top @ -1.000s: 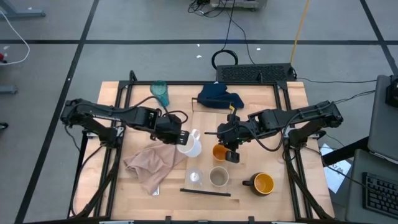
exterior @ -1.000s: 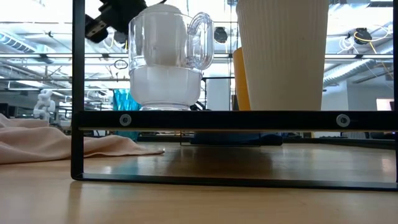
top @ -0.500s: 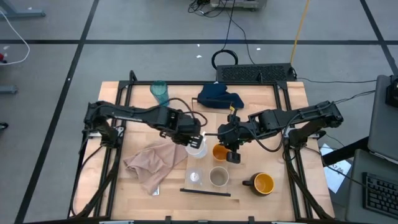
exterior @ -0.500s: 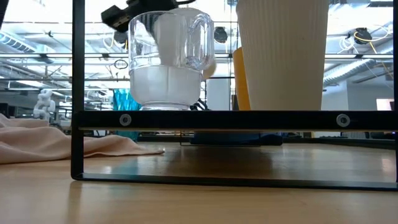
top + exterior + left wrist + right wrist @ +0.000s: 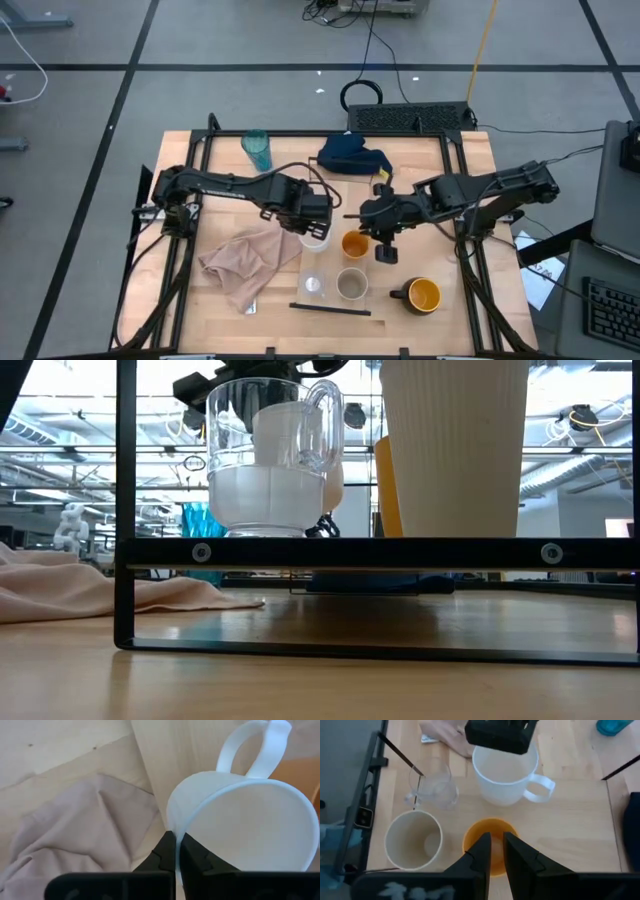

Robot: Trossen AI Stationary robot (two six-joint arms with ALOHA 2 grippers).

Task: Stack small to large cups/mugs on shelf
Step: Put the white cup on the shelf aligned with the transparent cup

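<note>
Holding the white mug (image 5: pixel 316 237) by its rim, the left gripper (image 5: pixel 176 851) has its fingers pinched tight across the wall, handle sticking out on the far side from the wrist. In the high view the mug hangs at about 9 o'clock from the orange cup (image 5: pixel 353 243), nearly touching it, with the clear cup (image 5: pixel 314 285) between 7 and 8 o'clock and the beige cup (image 5: pixel 351 285) at 6 on the shelf (image 5: pixel 330 268). I'd guess the mug gets set down right there.

The right gripper (image 5: pixel 496 851) sits just over the orange cup's near rim, fingers almost pressed together and gripping nothing. The yellow-lined mug (image 5: pixel 421 294) sits at 4 o'clock; the teal tumbler (image 5: pixel 257 150) is way off at 11.
</note>
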